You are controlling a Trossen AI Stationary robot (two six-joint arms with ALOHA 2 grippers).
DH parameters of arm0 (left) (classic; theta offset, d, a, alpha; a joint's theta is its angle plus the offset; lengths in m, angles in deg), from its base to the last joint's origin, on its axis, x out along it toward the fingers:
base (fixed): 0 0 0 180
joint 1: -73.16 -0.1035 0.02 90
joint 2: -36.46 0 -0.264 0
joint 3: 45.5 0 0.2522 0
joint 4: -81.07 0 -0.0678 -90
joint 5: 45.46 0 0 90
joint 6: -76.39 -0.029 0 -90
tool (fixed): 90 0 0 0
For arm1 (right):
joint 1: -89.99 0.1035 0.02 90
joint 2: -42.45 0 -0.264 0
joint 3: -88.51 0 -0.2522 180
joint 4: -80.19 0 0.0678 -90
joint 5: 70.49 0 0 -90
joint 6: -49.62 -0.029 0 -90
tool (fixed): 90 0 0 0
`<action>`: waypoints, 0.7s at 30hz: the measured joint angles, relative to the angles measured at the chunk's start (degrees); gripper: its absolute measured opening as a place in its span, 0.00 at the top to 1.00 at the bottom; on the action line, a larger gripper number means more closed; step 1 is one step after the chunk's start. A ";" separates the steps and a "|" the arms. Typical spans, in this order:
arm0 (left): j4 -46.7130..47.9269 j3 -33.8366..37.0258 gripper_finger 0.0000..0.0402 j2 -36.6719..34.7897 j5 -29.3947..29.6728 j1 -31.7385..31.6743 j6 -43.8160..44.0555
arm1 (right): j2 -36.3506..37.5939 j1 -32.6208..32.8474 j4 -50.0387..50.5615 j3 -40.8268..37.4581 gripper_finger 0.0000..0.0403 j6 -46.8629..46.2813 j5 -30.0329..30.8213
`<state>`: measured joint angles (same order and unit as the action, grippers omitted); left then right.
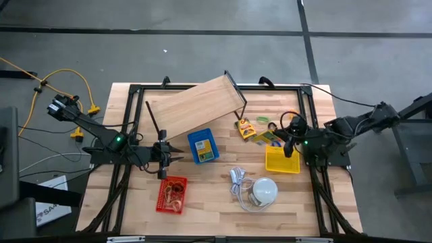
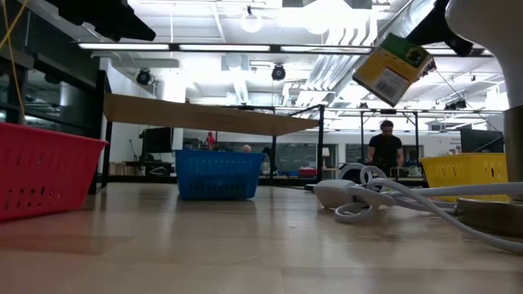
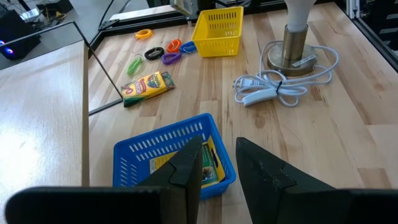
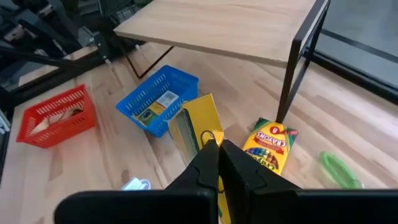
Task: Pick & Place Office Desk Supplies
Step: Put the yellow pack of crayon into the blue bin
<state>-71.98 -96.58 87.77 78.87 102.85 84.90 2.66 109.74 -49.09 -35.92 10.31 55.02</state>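
- Here, the right gripper [image 4: 217, 163] hangs above the table, its jaws closed tight on a yellow-green crayon packet [image 4: 198, 126] held edge-up; in the low view that packet [image 2: 392, 67] shows tilted in the air, well clear of the wood.
- The right gripper [image 1: 290, 150] sits over the table's right part, at the far edge of the yellow basket [image 1: 282, 162].
- A second crayon packet [image 4: 270, 145] lies flat on the table beside the foot of the wooden shelf's leg [image 4: 297, 59]; from above it [image 1: 246, 128] lies just right of the shelf [image 1: 192, 108].
- Loose clip-like loops lie near the yellow basket [image 3: 217, 31]: an orange one [image 3: 143, 33], a black one [image 3: 154, 53], a purple one [image 3: 171, 58] and a green one [image 3: 135, 63].
- The left gripper [image 3: 217, 163] hovers beside the blue basket [image 3: 171, 163], jaws narrowly apart and holding nothing; a yellow printed packet lies inside that basket.
- From above, the left gripper [image 1: 169, 157] is just left of the blue basket [image 1: 202, 146].
- The red basket [image 1: 172, 194] stands near the front edge, with thin tan bands inside it.
- The white lamp [image 1: 262, 191] with its coiled cord [image 1: 237, 181] rests right of the red basket.
- A person [image 2: 384, 149] stands far back in the room.
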 joint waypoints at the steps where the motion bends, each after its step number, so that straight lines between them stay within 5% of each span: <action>1: 0.01 0.00 0.77 0.02 0.02 0.01 0.01 | -0.41 -1.33 -0.83 0.00 0.99 1.12 -1.02; 13: 0.00 0.00 0.77 0.01 0.02 0.01 0.01 | -8.40 -15.08 -11.66 0.00 0.99 12.76 -15.71; 21: 0.00 0.00 0.77 0.00 0.02 0.00 0.00 | -14.60 -18.73 -19.71 0.00 0.99 20.35 -22.95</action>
<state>-71.98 -96.58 87.77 78.89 102.85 84.90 -11.94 91.01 -68.79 -35.92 30.67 32.06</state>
